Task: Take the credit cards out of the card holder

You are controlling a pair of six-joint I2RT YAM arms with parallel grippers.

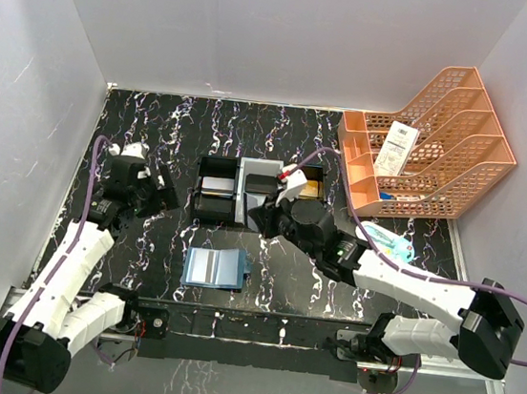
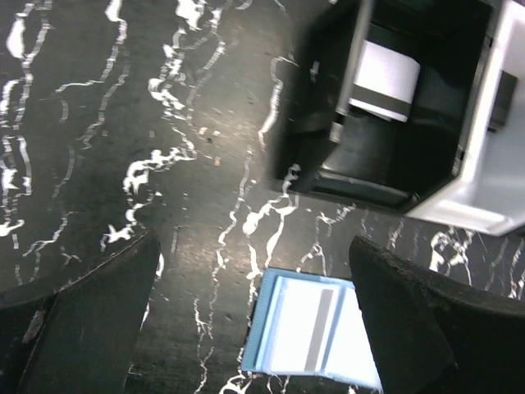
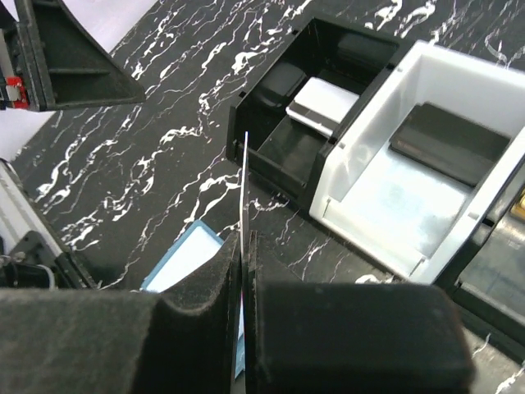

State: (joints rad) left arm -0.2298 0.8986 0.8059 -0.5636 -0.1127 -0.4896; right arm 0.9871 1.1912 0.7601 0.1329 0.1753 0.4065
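Observation:
The teal-blue card holder (image 1: 214, 268) lies open on the table; it also shows in the left wrist view (image 2: 312, 332) with pale pockets and a grey stripe. My right gripper (image 3: 246, 246) is shut on a thin card (image 3: 245, 185), seen edge-on, and holds it above the tray; in the top view the gripper (image 1: 264, 218) is over the front part of the tray's middle compartment. My left gripper (image 2: 254, 287) is open and empty, above the table behind the card holder (image 1: 161, 196). A greyish card (image 1: 217, 187) and a black card (image 1: 260, 185) lie in the tray.
The black-and-white three-compartment tray (image 1: 246, 168) stands mid-table, with a gold card (image 1: 311, 186) in its right compartment. An orange file rack (image 1: 440, 171) holding a white barcoded slip (image 1: 398, 146) stands at the back right. A white-and-light-blue oval case (image 1: 388, 241) lies by the right arm.

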